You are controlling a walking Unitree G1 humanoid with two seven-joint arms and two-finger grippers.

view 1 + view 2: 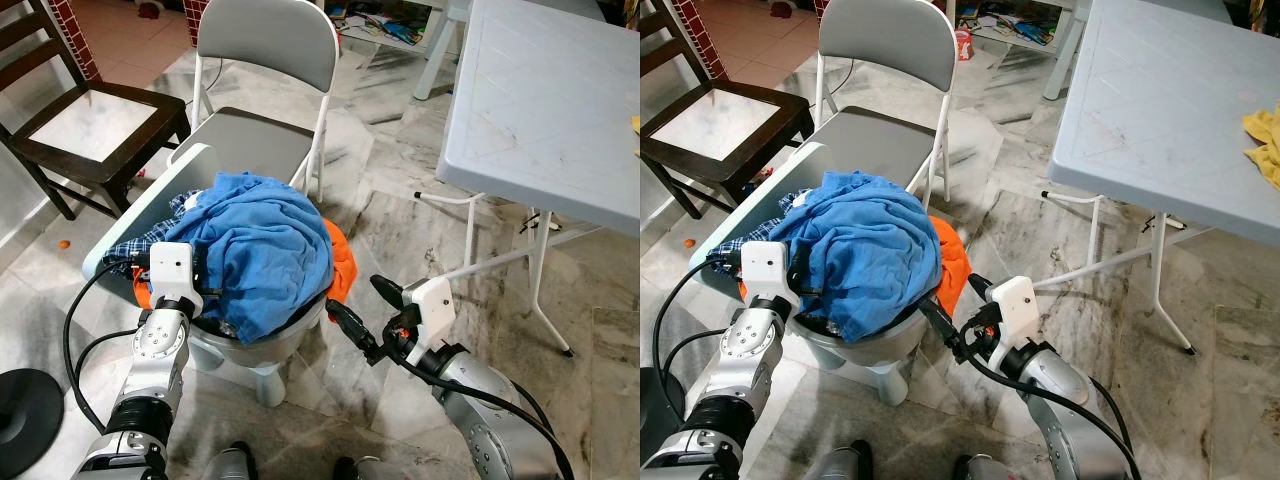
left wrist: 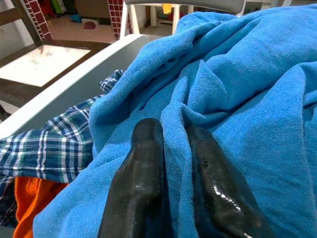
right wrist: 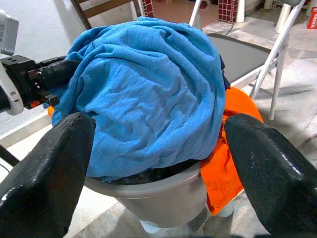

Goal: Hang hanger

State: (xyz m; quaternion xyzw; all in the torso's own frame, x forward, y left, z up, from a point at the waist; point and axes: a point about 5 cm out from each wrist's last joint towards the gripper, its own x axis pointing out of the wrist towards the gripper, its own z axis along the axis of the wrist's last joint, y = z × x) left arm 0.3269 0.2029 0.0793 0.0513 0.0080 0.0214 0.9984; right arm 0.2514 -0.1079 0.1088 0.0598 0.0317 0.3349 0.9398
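A heap of laundry fills a grey plastic basket (image 1: 288, 348) on the floor. A blue cloth (image 1: 262, 250) lies on top, with an orange cloth (image 1: 343, 268) hanging over the right rim and a plaid cloth (image 1: 135, 248) at the left. No hanger can be made out. My left gripper (image 2: 173, 131) is at the heap's left side, its fingers shut on a fold of the blue cloth. My right gripper (image 1: 352, 296) stands open just to the right of the basket, beside the orange cloth, with nothing between its fingers (image 3: 54, 168).
A grey folding chair (image 1: 270, 50) stands right behind the basket. A dark wooden chair (image 1: 90, 120) is at the far left. A white plastic table (image 1: 550, 100) with thin legs stands to the right, a yellow cloth (image 1: 1265, 140) on it. Marble floor lies between.
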